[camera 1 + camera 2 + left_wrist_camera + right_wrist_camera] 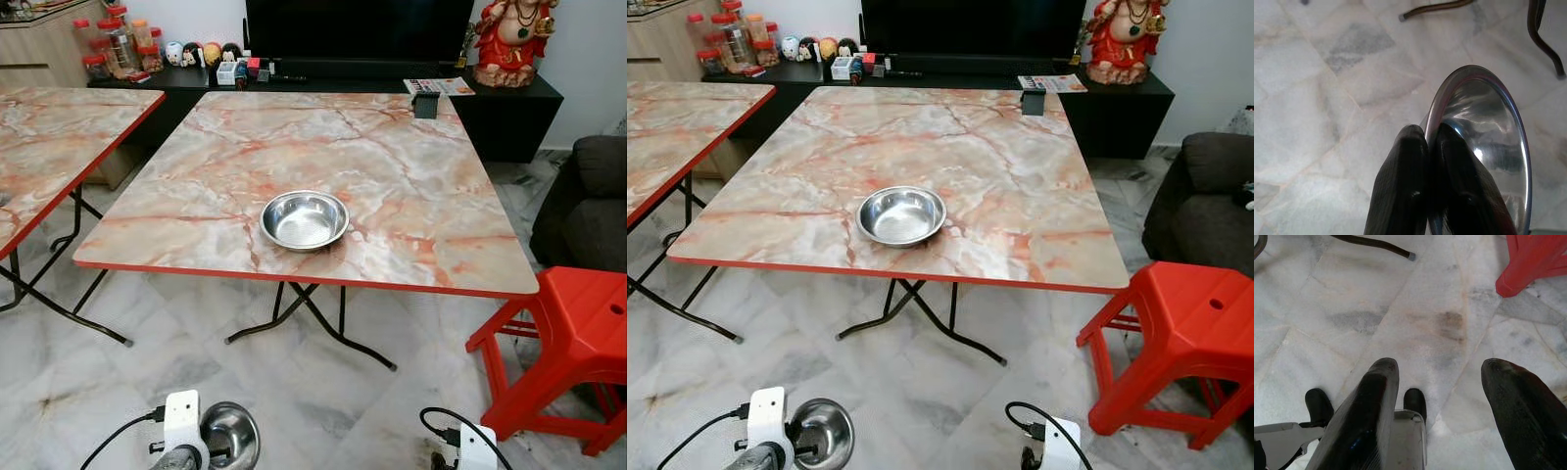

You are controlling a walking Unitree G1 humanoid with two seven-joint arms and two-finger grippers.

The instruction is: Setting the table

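Observation:
A steel bowl (pixel 304 219) rests near the front edge of the marble-patterned folding table (pixel 392 166). My left gripper (pixel 1425 142) is shut on the rim of a second steel bowl (pixel 1484 147), held low above the floor; that bowl (pixel 228 435) shows beside my left wrist at the bottom of the head views. My right gripper (pixel 1440 377) hangs open over the floor tiles, nothing between its fingers (pixel 1371 416).
A red plastic stool (pixel 568 343) stands at the table's front right corner, a dark sofa (pixel 588 201) behind it. A second marble table (pixel 49 147) is at left. A black cabinet (pixel 509 113) with jars, a statue and a TV lines the back wall. Table legs (pixel 313 318) cross underneath.

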